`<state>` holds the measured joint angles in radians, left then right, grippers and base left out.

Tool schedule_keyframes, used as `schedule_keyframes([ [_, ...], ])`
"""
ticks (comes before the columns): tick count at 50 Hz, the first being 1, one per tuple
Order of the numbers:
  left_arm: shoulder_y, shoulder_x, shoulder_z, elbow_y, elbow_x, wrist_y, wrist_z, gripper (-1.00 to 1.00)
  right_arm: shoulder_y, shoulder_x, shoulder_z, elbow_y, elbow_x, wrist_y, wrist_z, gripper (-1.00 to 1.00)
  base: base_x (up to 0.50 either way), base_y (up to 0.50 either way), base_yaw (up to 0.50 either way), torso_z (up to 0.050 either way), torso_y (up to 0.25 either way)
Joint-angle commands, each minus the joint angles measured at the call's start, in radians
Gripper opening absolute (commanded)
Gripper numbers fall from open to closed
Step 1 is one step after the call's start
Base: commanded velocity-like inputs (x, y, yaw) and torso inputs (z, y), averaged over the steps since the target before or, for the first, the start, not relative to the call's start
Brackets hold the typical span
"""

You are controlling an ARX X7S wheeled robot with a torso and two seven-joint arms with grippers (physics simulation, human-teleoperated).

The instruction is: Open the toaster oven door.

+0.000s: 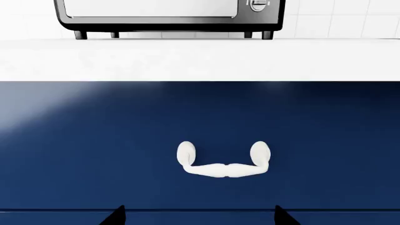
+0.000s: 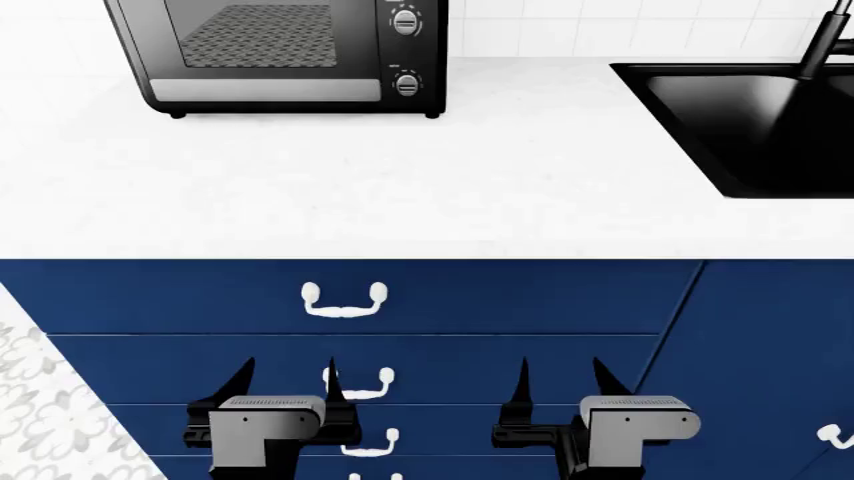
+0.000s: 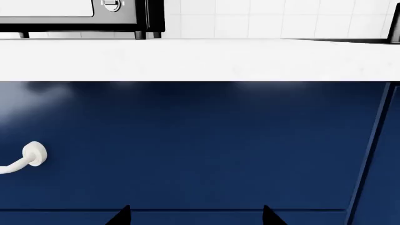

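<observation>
The black toaster oven (image 2: 280,55) stands at the back left of the white counter. Its door (image 2: 260,38) is shut, with a glass window and a silver strip (image 2: 264,90) along its lower edge. Round knobs (image 2: 406,20) sit in a column on its right side. My left gripper (image 2: 288,378) and right gripper (image 2: 561,376) are both open and empty. They are low in front of the blue drawers, below the counter and far from the oven. The left wrist view shows the oven's lower part (image 1: 168,14) and my left gripper (image 1: 198,215). The right wrist view shows the oven's corner (image 3: 125,14) and my right gripper (image 3: 195,215).
The white counter (image 2: 400,190) has a black sink (image 2: 761,110) at the back right. Blue drawer fronts (image 2: 507,300) with white handles (image 2: 344,300) lie below its edge. One white handle (image 1: 224,161) is straight ahead of my left gripper. A patterned floor (image 2: 34,400) shows at left.
</observation>
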<state>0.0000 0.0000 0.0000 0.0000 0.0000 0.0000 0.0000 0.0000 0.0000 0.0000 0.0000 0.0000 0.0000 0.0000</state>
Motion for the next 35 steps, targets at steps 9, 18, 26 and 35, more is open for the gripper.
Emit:
schedule_keyframes([
  [9,0.002,-0.042,0.063,-0.014,-0.057,0.006,-0.013,1.0,0.006,0.037,-0.054,0.035,0.056,-0.002,0.043,1.0,0.0,0.0,0.0,0.0,0.0],
  [18,0.006,-0.064,0.073,0.071,-0.102,-0.06,-0.028,1.0,0.021,0.058,-0.079,0.028,0.068,0.015,0.062,1.0,0.0,0.0,0.0,0.04,0.031],
  [26,-0.02,-0.099,0.078,0.207,-0.116,-0.196,-0.046,1.0,0.071,0.08,-0.093,-0.056,0.077,0.115,0.073,1.0,0.0,0.0,0.0,0.05,0.017],
  [35,-0.106,-0.155,0.052,0.428,-0.18,-0.477,-0.049,1.0,0.168,0.117,-0.089,-0.204,0.098,0.299,0.084,1.0,0.0,0.0,0.0,0.05,0.016],
])
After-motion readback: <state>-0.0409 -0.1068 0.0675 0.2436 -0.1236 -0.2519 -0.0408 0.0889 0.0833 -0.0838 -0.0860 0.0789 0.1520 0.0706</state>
